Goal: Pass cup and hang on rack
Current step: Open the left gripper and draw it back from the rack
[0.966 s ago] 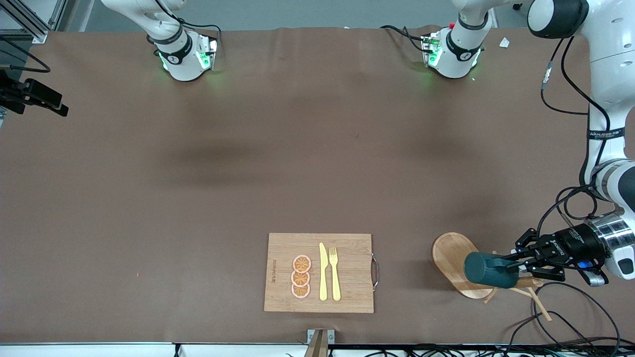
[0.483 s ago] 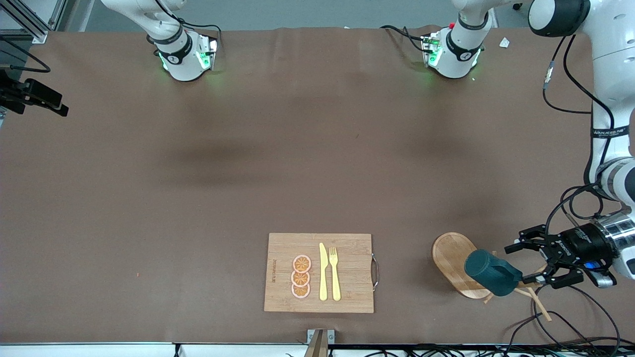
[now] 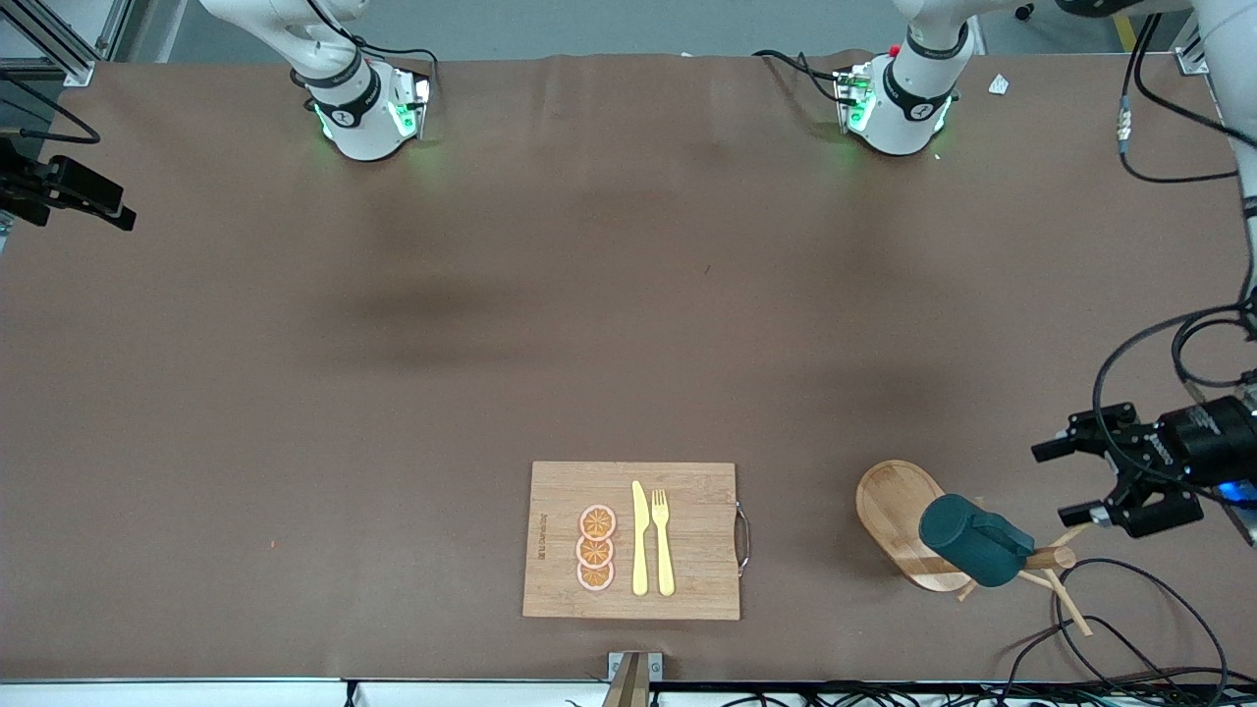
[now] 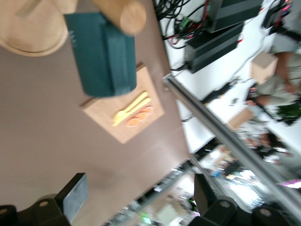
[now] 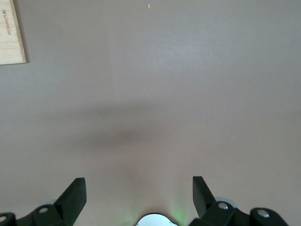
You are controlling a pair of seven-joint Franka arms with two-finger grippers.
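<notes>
The dark teal cup (image 3: 972,538) hangs on its side on the wooden rack (image 3: 889,506), close under the post's top end (image 3: 1056,558). My left gripper (image 3: 1056,483) is open and empty, apart from the cup, over the table beside the rack toward the left arm's end. In the left wrist view the cup (image 4: 101,56) sits against the rack post (image 4: 124,14), well clear of the open left gripper (image 4: 138,195). My right gripper (image 5: 139,188) waits open over bare brown table, holding nothing; the front view shows it at its far left edge.
A bamboo cutting board (image 3: 560,491) with orange slices, a yellow knife and a yellow fork lies near the front edge, beside the rack toward the right arm's end. Black cables (image 3: 1110,638) loop on the table by the rack.
My left gripper opened, let go of the cup and drew back from the rack toward the left arm's end. The cup stays hanging on the rack. The right arm has not moved.
</notes>
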